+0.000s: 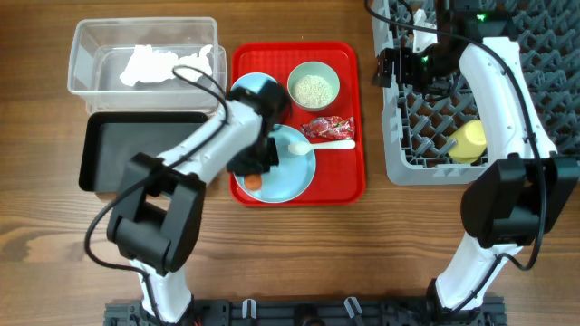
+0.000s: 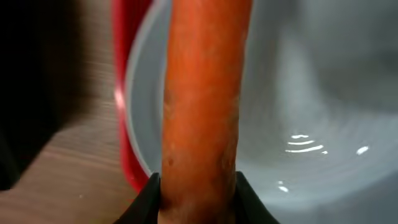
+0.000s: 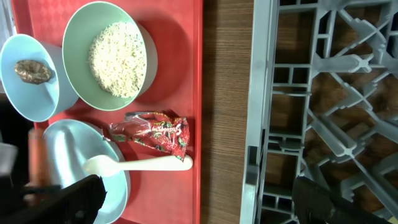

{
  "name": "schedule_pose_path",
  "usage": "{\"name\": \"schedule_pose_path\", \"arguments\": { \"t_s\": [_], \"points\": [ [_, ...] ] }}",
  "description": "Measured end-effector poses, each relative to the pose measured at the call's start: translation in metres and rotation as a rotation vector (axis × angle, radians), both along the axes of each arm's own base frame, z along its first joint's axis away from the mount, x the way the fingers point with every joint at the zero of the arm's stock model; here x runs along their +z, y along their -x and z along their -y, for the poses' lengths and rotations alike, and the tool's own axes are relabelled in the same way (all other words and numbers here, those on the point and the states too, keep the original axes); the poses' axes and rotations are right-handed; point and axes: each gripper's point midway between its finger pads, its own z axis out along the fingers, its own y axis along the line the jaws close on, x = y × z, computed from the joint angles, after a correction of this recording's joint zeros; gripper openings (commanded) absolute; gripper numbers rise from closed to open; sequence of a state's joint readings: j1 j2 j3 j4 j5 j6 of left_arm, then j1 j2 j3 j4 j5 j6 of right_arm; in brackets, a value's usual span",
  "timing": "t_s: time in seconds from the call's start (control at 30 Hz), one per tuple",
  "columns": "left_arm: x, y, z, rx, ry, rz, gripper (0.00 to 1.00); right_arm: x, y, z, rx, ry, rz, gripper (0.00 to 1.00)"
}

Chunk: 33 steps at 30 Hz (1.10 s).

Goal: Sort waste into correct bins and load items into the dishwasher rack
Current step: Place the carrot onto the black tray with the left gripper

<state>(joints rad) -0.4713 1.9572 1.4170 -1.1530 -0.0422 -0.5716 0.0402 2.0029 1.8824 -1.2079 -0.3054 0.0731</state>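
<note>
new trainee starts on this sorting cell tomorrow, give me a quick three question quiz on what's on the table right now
1. True or false: the yellow cup already sits in the dishwasher rack.
2. Where is the rice? A) pale green bowl B) black tray C) clear tub
3. What is pinched between the left fingers?
Key: 1 true; 2 A; 3 the carrot piece, over the blue plate.
</note>
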Motion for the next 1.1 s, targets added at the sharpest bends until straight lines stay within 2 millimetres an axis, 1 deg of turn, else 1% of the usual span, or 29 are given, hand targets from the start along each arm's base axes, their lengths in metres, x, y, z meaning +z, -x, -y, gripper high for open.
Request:
{"name": "schedule_pose_path", "arguments": {
  "t_s": [0.13, 0.2, 0.27, 0.33, 0.4, 0.47, 0.53, 0.6, 0.63, 0.7, 0.73, 0.8, 0.83, 0.87, 0.9, 0.97, 1.0, 1.07, 1.1],
  "points": [
    [0.038, -0.015, -0.017, 0.05, 0.0, 0.029, 0.04, 0.0, 0.0, 0.0, 0.0, 0.0, 0.0, 1.0],
    [0.056, -0.016, -0.029, 0.077, 0.001, 0.05, 0.04, 0.0, 0.0, 0.0, 0.0, 0.0, 0.0, 1.0],
    [0.074, -0.01, -0.048, 0.118, -0.013, 0.056, 0.04, 0.0, 0.0, 0.0, 0.0, 0.0, 0.0, 1.0],
    [0.084, -0.004, -0.066, 0.154, -0.034, 0.045, 0.05, 0.0, 0.0, 0.0, 0.0, 0.0, 0.0, 1.0],
    [0.088, 0.001, -0.09, 0.205, -0.074, 0.018, 0.06, 0.0, -0.001, 0.0, 0.0, 0.0, 0.003, 1.0],
    [0.087, -0.003, -0.107, 0.25, -0.092, 0.03, 0.05, 0.001, -0.002, 0.0, 0.0, 0.0, 0.009, 1.0],
    [0.082, -0.012, -0.123, 0.3, -0.099, 0.063, 0.04, 0.001, -0.003, 0.0, 0.0, 0.0, 0.013, 1.0],
    [0.068, -0.013, -0.14, 0.363, -0.111, 0.068, 0.04, 0.001, -0.004, 0.0, 0.0, 0.001, 0.015, 1.0],
    [0.062, -0.012, -0.144, 0.388, -0.115, 0.065, 0.04, 0.001, -0.004, 0.0, 0.0, 0.002, 0.016, 1.0],
    [0.042, -0.012, -0.156, 0.463, -0.119, 0.083, 0.04, 0.001, -0.004, 0.0, -0.001, 0.003, 0.016, 1.0],
    [0.032, -0.007, -0.162, 0.5, -0.124, 0.075, 0.04, 0.001, -0.004, 0.001, -0.001, 0.004, 0.016, 1.0],
    [0.011, -0.005, -0.173, 0.587, -0.127, 0.096, 0.05, 0.001, -0.004, 0.001, -0.002, 0.007, 0.016, 1.0],
    [0.003, -0.003, -0.177, 0.628, -0.129, 0.105, 0.08, 0.001, -0.004, 0.001, -0.002, 0.008, 0.016, 1.0],
    [-0.003, -0.002, -0.18, 0.667, -0.129, 0.117, 0.14, 0.0, -0.004, 0.001, -0.002, 0.009, 0.016, 1.0],
    [-0.01, -0.001, -0.183, 0.711, -0.13, 0.128, 0.25, 0.0, -0.004, 0.002, -0.002, 0.01, 0.017, 1.0],
    [-0.016, 0.001, -0.184, 0.758, -0.132, 0.134, 0.43, 0.0, -0.004, 0.002, -0.002, 0.011, 0.016, 1.0],
    [-0.017, 0.001, -0.185, 0.771, -0.132, 0.138, 0.49, 0.0, -0.004, 0.002, -0.002, 0.011, 0.016, 1.0],
    [-0.017, 0.001, -0.185, 0.782, -0.134, 0.141, 0.54, 0.0, -0.004, 0.002, -0.002, 0.011, 0.016, 1.0],
    [-0.017, 0.001, -0.185, 0.794, -0.133, 0.142, 0.56, 0.0, -0.004, 0.002, -0.002, 0.011, 0.016, 1.0]
  ]
}}
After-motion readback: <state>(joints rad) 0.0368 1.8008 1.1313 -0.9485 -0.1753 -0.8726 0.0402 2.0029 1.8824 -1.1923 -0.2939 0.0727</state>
